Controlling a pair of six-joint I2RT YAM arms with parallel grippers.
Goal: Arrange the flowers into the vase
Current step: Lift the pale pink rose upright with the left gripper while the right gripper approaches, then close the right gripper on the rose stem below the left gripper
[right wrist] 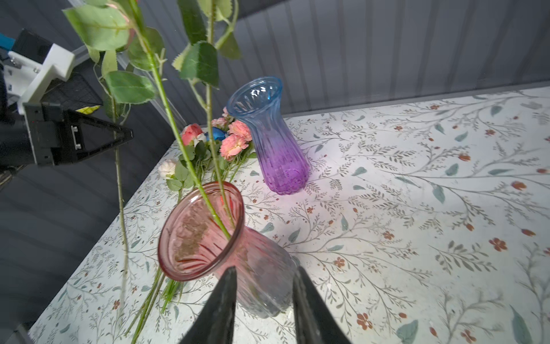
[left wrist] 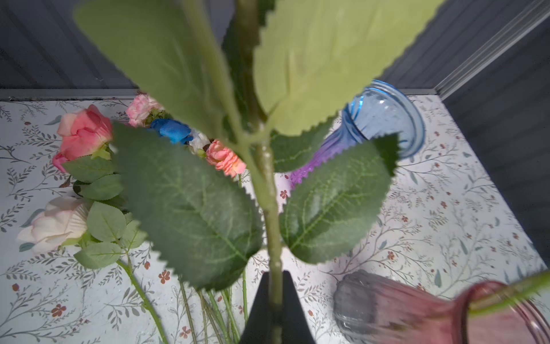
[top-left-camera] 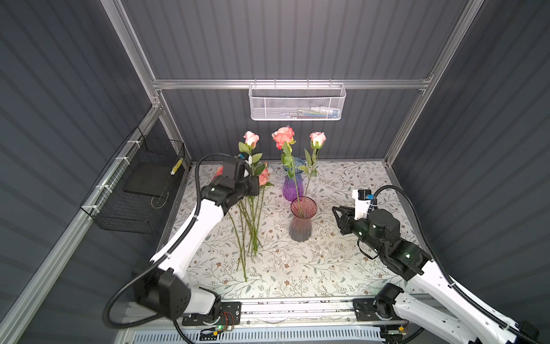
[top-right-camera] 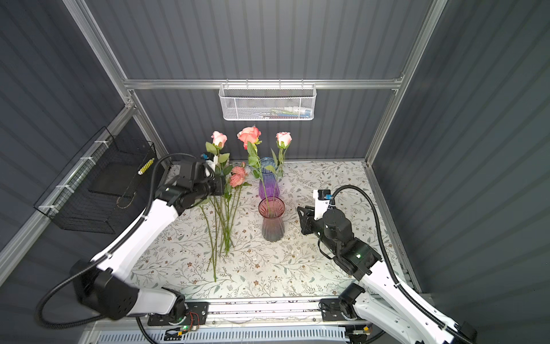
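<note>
Your right end effector (right wrist: 265, 297) hangs narrowly parted and empty just beside the pink vase (top-left-camera: 303, 222), which holds two roses (top-left-camera: 283, 137). Farther back, your left end effector (left wrist: 276, 308) pinches a rose stem (left wrist: 269, 190) above the loose flowers (left wrist: 83, 134) lying on the counter (top-left-camera: 342, 268).

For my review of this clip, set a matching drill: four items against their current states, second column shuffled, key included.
Items:
1. pink vase
2. blue-purple vase
3. left claw
4. right claw

States:
A. jaws apart, gripping nothing
B. holds two rose stems
C. shut on one rose stem
D. upright, nothing inside

Pairs: 1-B, 2-D, 3-C, 4-A
</note>
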